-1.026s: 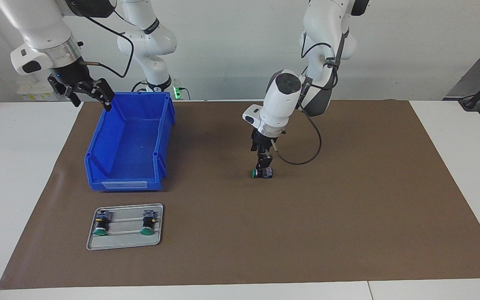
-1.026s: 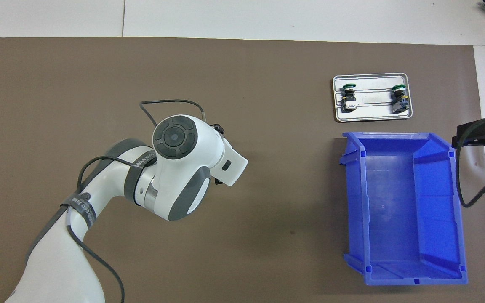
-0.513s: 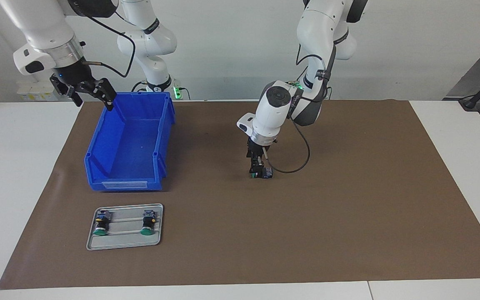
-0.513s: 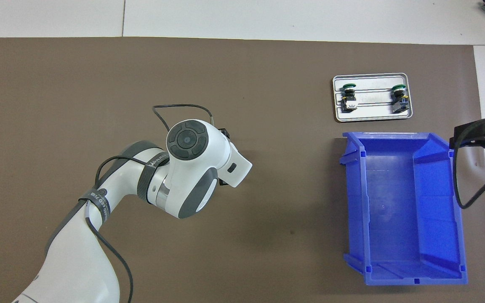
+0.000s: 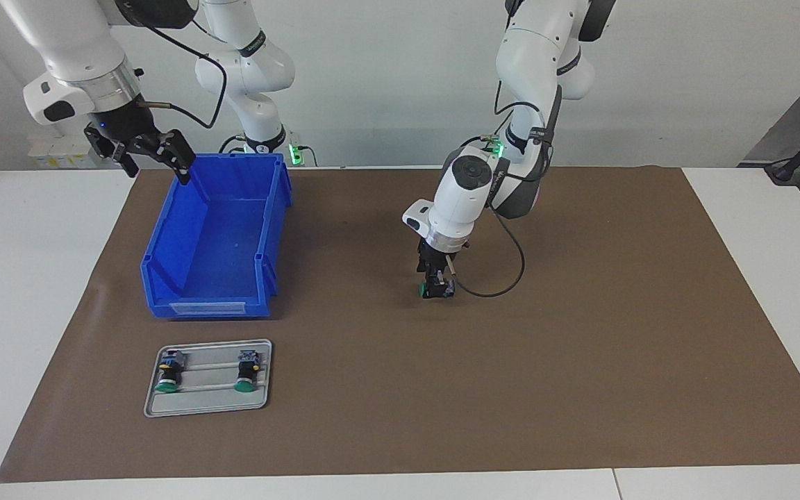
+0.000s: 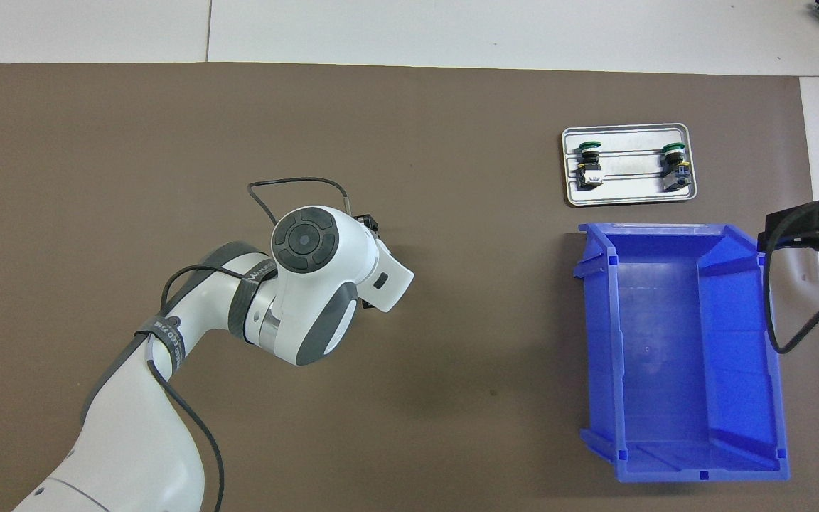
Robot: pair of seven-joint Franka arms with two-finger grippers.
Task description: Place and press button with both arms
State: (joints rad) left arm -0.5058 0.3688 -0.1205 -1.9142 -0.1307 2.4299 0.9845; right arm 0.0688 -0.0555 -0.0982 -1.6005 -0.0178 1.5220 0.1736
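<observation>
Since half a second ago left arm's wrist has dropped lower; everything else unchanged. Landmark: blue bin (image 5: pixel 214 239), sitting on the brown mat (image 5: pixel 580 361) toward the right arm's end. Left arm (image 5: pixel 466 191) reaches down mid-mat, well apart from the bin toward the left arm's end. Right arm (image 5: pixel 70 55) waits, right gripper (image 5: pixel 142 149) hanging over the bin's side nearest the tray, fingers spread, holding nothing. Grey tray (image 5: pixel 209 403) lies just beside the bin, farther from the robots, with two spare buttons (image 5: pixel 167 375) on it. Left gripper (image 5: pixel 436 283) sits right down at the mat, fingers open around the button (image 5: pixel 435 289). Button lies on its side at mat level, green cap toward the bin, body toward the left arm's end. Long axis runs along the table, so the cap faces the waiting right gripper. Looks like placing is nearly done; pressing not yet.
</observation>
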